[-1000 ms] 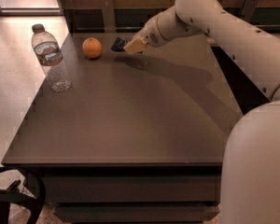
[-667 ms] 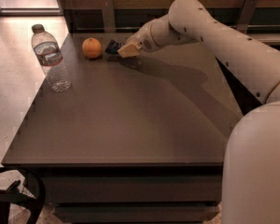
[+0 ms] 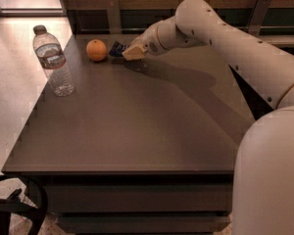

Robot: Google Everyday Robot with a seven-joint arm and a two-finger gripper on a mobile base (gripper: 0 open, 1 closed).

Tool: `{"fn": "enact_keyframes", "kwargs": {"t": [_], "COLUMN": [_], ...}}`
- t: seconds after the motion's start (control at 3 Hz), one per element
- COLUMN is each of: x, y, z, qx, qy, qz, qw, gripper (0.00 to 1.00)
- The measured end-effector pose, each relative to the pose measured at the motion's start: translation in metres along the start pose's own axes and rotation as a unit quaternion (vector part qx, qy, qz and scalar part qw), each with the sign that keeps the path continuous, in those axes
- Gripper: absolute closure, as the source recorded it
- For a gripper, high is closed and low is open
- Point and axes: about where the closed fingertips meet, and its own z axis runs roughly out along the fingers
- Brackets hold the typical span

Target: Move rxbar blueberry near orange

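The orange [image 3: 96, 50] sits at the far left of the dark table [image 3: 137, 126]. Just to its right, the rxbar blueberry [image 3: 116, 48], a dark navy wrapper, pokes out of my gripper [image 3: 129, 52]. The gripper is opening to let go of the bar low over the table, close to the orange, with a small gap between them. My white arm reaches in from the right across the far side of the table.
A clear water bottle [image 3: 53, 61] stands upright near the table's left edge, in front of the orange. A wooden wall with metal brackets runs behind the table. A black chair part [image 3: 12, 207] shows at the bottom left.
My gripper has moved a little to the left with the bar, closer to the orange. The orange and the bottle have not moved.
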Motion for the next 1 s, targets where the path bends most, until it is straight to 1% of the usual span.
{"fn": "enact_keyframes", "kwargs": {"t": [0.33,0.67,1.0], "x": [0.0002,0.0004,0.0004], "y": [0.0017,0.0035,0.0036], "z": [0.0026,0.0052,0.0054], "qx": [-0.002,-0.004,-0.005], "qy": [0.000,0.001,0.001], "qz": [0.000,0.000,0.000], "qw": [1.0000,1.0000,1.0000], "gripper": [0.17,0.00,0.00]}}
